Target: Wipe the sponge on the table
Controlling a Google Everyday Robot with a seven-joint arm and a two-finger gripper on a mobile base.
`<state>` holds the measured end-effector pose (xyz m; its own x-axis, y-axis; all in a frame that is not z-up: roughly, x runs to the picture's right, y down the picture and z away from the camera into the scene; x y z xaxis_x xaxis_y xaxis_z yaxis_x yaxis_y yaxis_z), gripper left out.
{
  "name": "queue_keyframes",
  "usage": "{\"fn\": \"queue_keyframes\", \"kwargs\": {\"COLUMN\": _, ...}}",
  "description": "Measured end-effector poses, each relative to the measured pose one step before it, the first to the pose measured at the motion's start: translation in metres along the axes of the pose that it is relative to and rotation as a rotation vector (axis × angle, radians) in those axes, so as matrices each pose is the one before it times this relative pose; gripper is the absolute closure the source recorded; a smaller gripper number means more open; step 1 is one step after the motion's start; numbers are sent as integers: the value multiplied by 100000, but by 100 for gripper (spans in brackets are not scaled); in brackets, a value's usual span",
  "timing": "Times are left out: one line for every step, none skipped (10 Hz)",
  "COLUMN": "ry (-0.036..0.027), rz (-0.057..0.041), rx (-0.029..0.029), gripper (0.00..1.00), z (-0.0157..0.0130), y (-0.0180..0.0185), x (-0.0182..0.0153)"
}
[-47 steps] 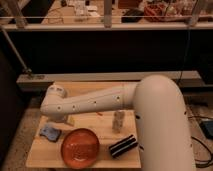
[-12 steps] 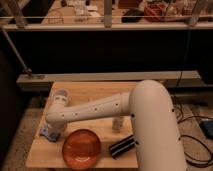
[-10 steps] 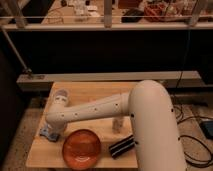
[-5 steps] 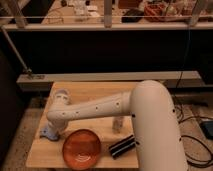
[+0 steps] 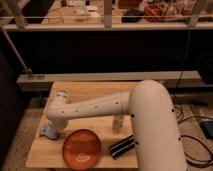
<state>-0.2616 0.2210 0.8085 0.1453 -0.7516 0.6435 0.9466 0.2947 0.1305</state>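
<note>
Camera view, looking down at a pale wooden worktop [image 5: 92,91] in the lower half of the frame. One thick white robot arm [image 5: 95,108] reaches from the lower right across to the left side of the frame, then bends down.

The gripper [image 5: 52,128] is at the arm's tip, low over the lower-left part of the worktop. The wrist hides most of it, so it cannot be told whether the jaws are wide or narrow, but they are holding the sponge.

The sponge [image 5: 45,133], a small light-blue pad, is held between the jaws. It pokes out just to the left of and below the jaws. Its long axis appears to run roughly left to right.

By count, there is one sponge and one arm. To the right of the sponge are one round orange plate [image 5: 81,149], one black-and-white striped block [image 5: 123,146] and one small pale upright object [image 5: 118,123].
</note>
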Motion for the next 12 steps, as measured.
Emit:
{"fn": "queue_keyframes", "kwargs": {"ry": 29, "rz": 265, "rx": -71, "gripper": 97, "z": -72, "y": 71, "x": 344}}
{"fn": "queue_keyframes", "kwargs": {"ry": -109, "rz": 209, "rx": -24, "gripper": 97, "z": -13, "y": -30, "x": 240}}
{"fn": "queue_keyframes", "kwargs": {"ry": 68, "rz": 67, "rx": -30, "gripper": 97, "z": -46, "y": -43, "x": 143}}
{"fn": "queue_keyframes", "kwargs": {"ry": -43, "rz": 137, "rx": -221, "gripper": 97, "z": 1, "y": 26, "x": 36}}
{"fn": "queue_keyframes", "kwargs": {"ry": -120, "rz": 483, "rx": -67, "gripper": 97, "z": -41, "y": 60, "x": 94}}
{"fn": "queue_keyframes", "kwargs": {"ry": 175, "rz": 1141, "rx": -145, "gripper": 97, "z": -208, "y": 410, "x": 386}}
{"fn": "queue_keyframes", "kwargs": {"ry": 149, "rz": 1327, "rx": 38, "gripper": 97, "z": -195, "y": 433, "x": 468}}
{"fn": "queue_keyframes", "kwargs": {"ry": -3, "rz": 877, "rx": -81, "gripper": 97, "z": -124, "y": 189, "x": 312}}
{"fn": "queue_keyframes", "kwargs": {"ry": -82, "rz": 803, "rx": 8, "gripper": 97, "z": -183, "y": 157, "x": 262}}
{"fn": "queue_keyframes", "kwargs": {"ry": 155, "rz": 1192, "rx": -204, "gripper": 97, "z": -132, "y": 508, "x": 360}}
{"fn": "queue_keyframes", "kwargs": {"ry": 269, "rz": 1186, "rx": 12, "gripper": 97, "z": -222, "y": 306, "x": 429}}
{"fn": "queue_keyframes", "kwargs": {"ry": 140, "rz": 1495, "rx": -58, "gripper": 97, "z": -165, "y": 463, "x": 470}}
